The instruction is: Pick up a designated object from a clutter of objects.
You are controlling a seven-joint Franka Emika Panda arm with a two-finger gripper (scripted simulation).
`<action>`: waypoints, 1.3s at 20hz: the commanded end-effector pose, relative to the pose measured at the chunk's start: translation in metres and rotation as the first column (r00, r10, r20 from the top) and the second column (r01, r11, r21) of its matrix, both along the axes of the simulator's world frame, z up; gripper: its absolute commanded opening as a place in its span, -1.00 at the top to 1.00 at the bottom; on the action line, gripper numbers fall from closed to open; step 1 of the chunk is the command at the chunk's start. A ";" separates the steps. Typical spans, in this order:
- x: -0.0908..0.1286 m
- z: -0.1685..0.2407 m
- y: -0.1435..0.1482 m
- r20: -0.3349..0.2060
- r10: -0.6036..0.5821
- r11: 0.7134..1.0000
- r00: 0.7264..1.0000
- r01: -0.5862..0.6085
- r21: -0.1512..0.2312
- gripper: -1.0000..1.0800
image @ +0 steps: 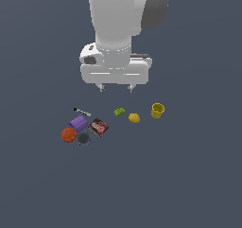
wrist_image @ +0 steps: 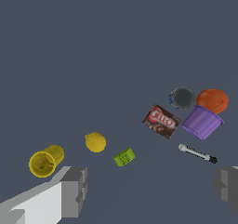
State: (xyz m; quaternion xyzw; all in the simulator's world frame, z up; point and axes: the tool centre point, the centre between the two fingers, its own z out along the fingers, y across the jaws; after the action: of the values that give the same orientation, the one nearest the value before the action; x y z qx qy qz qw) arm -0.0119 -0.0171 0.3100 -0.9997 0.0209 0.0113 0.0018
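The yellow cup (image: pixel 158 110) stands at the exterior view's right end of the clutter, beside the yellow lemon (image: pixel 134 118). In the wrist view the yellow cup (wrist_image: pixel 45 161) shows its open mouth, with the lemon (wrist_image: pixel 95 141) and green piece (wrist_image: pixel 124 157) near it. My gripper (image: pixel 116 87) is open and empty, hanging above the floor behind the green piece (image: pixel 119 111). Its fingertips (wrist_image: pixel 74 190) frame the wrist view's lower edge. The purple cup (image: pixel 79 123), orange ball (image: pixel 69 135), dark disc (image: pixel 84 138), red-brown box (image: pixel 98 127) and marker (image: pixel 82 111) lie at the exterior view's left.
The same cluster shows in the wrist view: purple cup (wrist_image: pixel 201 121), orange ball (wrist_image: pixel 212 100), dark disc (wrist_image: pixel 182 97), red-brown box (wrist_image: pixel 161 121), marker (wrist_image: pixel 197 153). All items rest on a flat dark grey floor (image: pixel 189 175).
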 end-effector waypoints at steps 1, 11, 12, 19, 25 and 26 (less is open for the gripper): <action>0.000 0.000 0.000 0.000 0.000 1.000 1.000 0.000 0.000 -0.92; 0.005 0.009 -0.016 0.029 0.027 0.999 0.999 -0.027 -0.020 -0.92; 0.005 0.010 -0.017 0.030 0.028 0.999 0.999 -0.027 -0.020 -0.92; 0.005 0.003 -0.009 0.028 0.014 1.000 1.000 -0.014 -0.021 -0.92; 0.005 -0.015 0.009 0.029 -0.020 0.999 0.999 0.021 -0.025 -0.92; 0.005 -0.019 0.013 0.029 -0.028 0.999 0.999 0.029 -0.026 -0.92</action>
State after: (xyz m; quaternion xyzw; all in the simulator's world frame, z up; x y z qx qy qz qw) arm -0.0065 -0.0099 0.2968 -0.9995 0.0300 -0.0033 -0.0105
